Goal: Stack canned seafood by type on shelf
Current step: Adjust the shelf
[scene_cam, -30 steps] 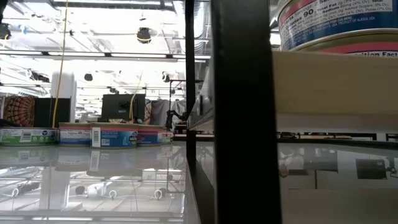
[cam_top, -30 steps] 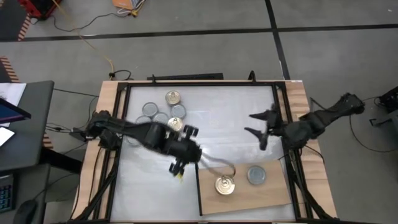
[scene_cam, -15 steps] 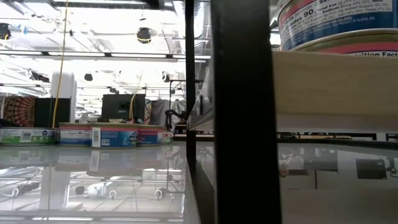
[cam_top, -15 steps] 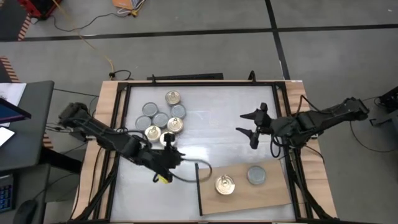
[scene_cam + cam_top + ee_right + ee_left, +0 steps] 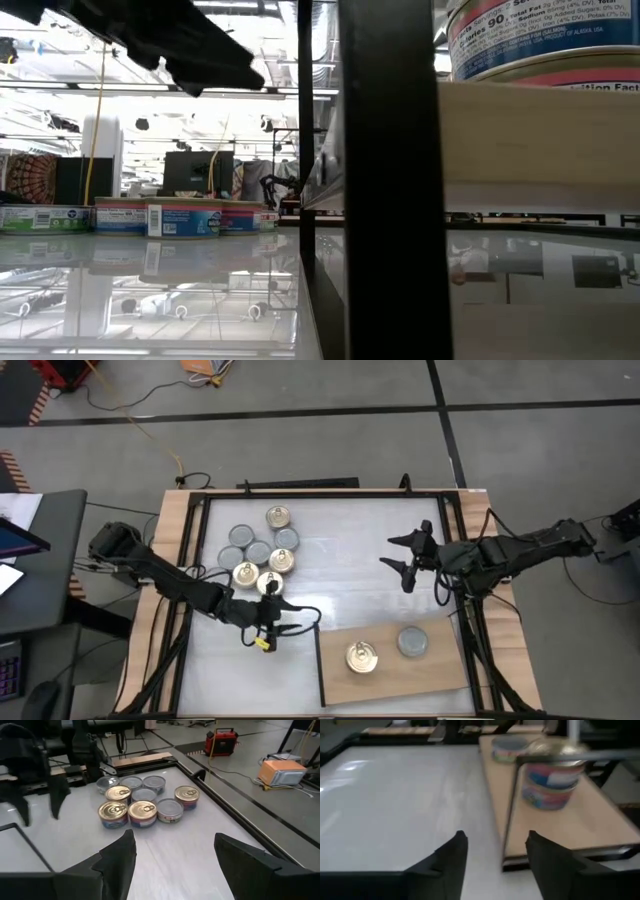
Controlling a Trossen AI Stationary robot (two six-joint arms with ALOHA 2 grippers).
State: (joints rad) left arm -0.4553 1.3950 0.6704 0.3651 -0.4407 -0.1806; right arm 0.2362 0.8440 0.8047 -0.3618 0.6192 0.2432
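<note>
Wooden rails flank a white table (image 5: pixel 350 560), and on its left part the left gripper (image 5: pixel 281 616) hangs low over bare surface, its two dark fingers (image 5: pixel 451 857) spread apart with nothing between them; the left wrist view looks past them toward the shelf's near edge. Just behind that gripper sits the cluster of tins (image 5: pixel 258 549), nine of them close together: four gold-lidded ones and five grey-lidded ones, with one gold tin (image 5: pixel 278 516) at the far end and another gold tin (image 5: pixel 270 583) nearest the left gripper. The right wrist view shows the same cluster (image 5: pixel 142 805) with the tins upright and touching or nearly touching their neighbours. At the table's near edge, right of centre, lies the shelf (image 5: pixel 440 668), a light-brown board with a dark edge, set slightly askew. Two tins stand on it, well apart from the cluster: a gold-lidded tin (image 5: pixel 362 658) toward its left and a grey-lidded tin (image 5: pixel 413 642) toward its right, the two near each other but not touching. In the left wrist view the gold one (image 5: pixel 552 782) appears to be two tins stacked. Farther right, the right gripper (image 5: pixel 402 560) is raised over the table's right part, fingers (image 5: pixel 117 857) wide apart and empty, pointing toward the cluster.
</note>
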